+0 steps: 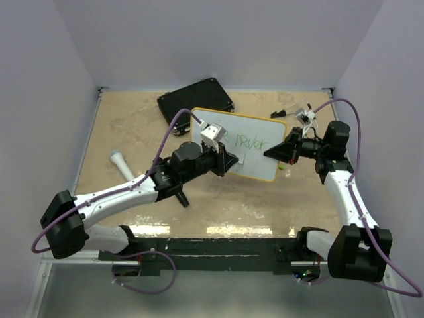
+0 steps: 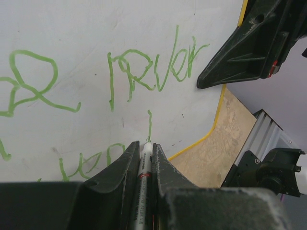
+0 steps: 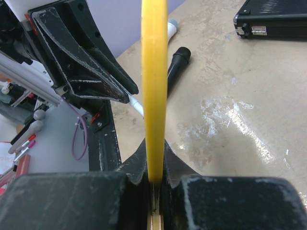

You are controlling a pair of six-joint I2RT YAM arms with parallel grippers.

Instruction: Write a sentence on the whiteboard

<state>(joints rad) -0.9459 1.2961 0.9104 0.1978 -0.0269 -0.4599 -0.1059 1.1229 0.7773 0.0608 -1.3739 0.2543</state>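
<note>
Green handwriting, the sentence (image 1: 248, 142) so far, is running across the upper part of the whiteboard (image 1: 262, 126), which is sitting mid-table just near of the black case (image 1: 195, 98) and looks tilted up rather than lying flat. Whether its near edge is resting on the table (image 1: 265, 205) I cannot tell.

The right gripper (image 1: 273, 152) is clamping the board by its right end. From its own camera the jaws are pinching hard on the yellow rim (image 3: 154, 72), with no gap showing around it. The left gripper (image 1: 228, 161) is reaching in from the left, closed tight on a marker (image 2: 145, 165), whose barrel is lying along the slot between the fingers with the tip poking out forward.

What matters for the next stroke is where that tip is sitting. It is pointing at the board's face (image 2: 72, 28) just under a short upright green stroke, on a second line of writing that is starting below the first row of scribbles (image 2: 153, 72). It looks to be on or nearly on the surface; I cannot tell which.

The board's long axis is running left to right, and the bare white is lying to the right of the tip, toward the rim and the right gripper's finger (image 2: 249, 48). The left arm is the one doing the writing, and I judge it will be travelling rightward along that axis, toward its partner's grip, with only a modest stretch of clean board to use.
</note>
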